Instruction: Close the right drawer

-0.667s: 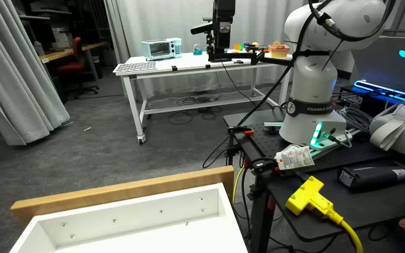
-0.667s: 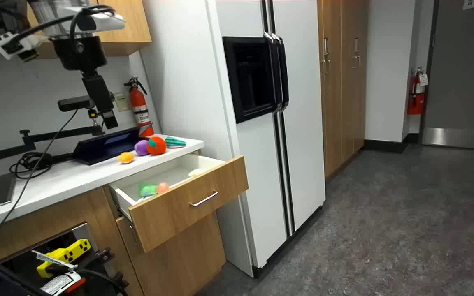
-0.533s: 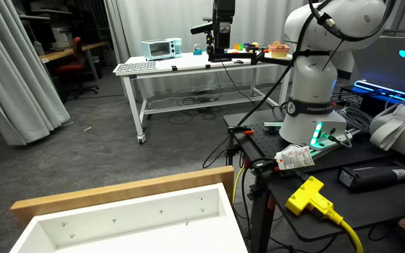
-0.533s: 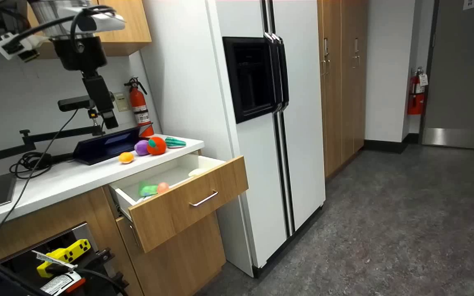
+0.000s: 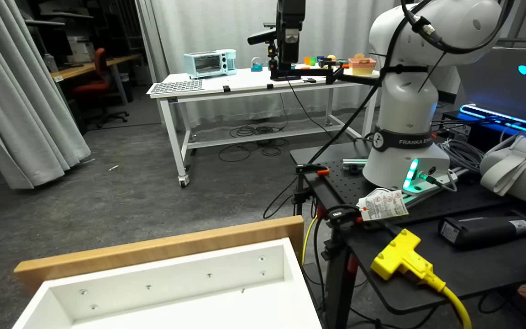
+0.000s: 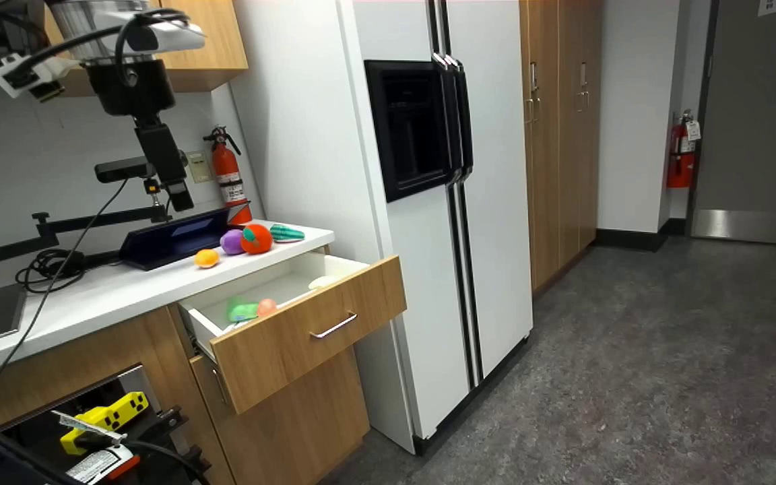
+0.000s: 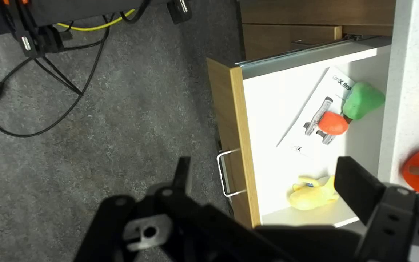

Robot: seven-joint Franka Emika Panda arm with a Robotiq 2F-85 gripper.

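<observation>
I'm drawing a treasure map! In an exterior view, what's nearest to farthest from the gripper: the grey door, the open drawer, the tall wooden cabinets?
1. Open drawer: lower than the gripper.
2. Tall wooden cabinets: to the right, past the fridge.
3. Grey door: far right of the picture.

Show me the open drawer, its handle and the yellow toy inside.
Drawer (image 6: 283,351): in an exterior view, wooden front board.
Handle (image 7: 221,176): wrist view, middle of bar.
Yellow toy (image 7: 308,199): wrist view, its body.
</observation>
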